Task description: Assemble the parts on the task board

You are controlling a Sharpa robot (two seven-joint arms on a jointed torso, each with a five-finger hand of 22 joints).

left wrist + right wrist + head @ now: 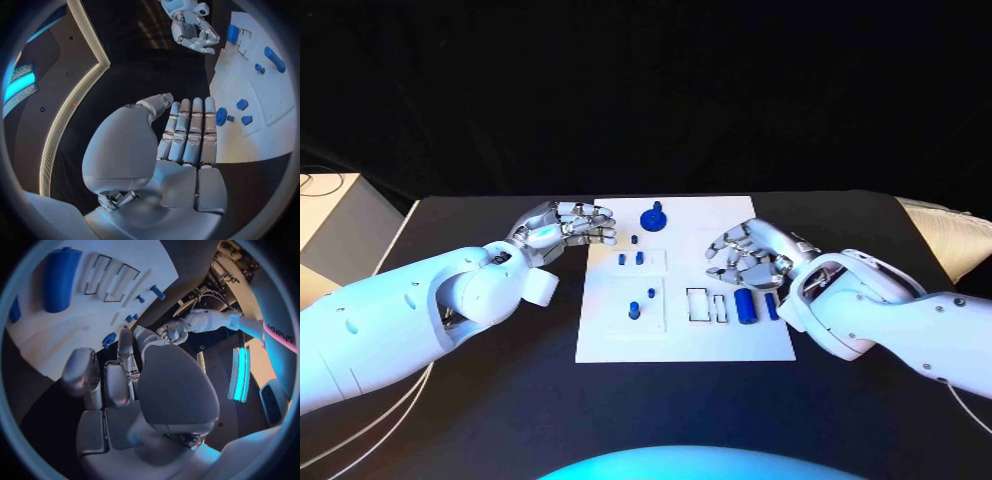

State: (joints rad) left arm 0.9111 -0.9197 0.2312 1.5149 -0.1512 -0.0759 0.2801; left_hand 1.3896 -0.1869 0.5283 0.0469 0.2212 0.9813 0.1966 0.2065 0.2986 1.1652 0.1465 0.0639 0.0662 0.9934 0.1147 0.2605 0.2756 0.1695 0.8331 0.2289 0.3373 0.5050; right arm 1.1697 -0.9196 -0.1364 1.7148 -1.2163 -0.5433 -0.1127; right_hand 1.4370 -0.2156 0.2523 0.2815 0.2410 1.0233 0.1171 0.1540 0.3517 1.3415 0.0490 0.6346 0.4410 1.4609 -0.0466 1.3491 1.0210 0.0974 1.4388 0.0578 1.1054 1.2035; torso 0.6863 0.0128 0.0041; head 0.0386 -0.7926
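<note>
The white task board (682,340) lies mid-table with several blue parts on it. A blue knob piece (655,216) stands at its far edge, two small pegs (630,259) sit in the left middle, and a thick blue cylinder (746,305) lies at the right beside two outlined slots (707,306). My left hand (567,225) hovers at the board's far left corner, fingers (187,130) straight and side by side, holding nothing. My right hand (750,252) hangs over the board's right side, just beyond the cylinder (59,280), with nothing in it.
Black tabletop (473,400) surrounds the board. A pale box (329,215) stands off the table's far left, and a grey padded object (949,235) lies at its far right edge.
</note>
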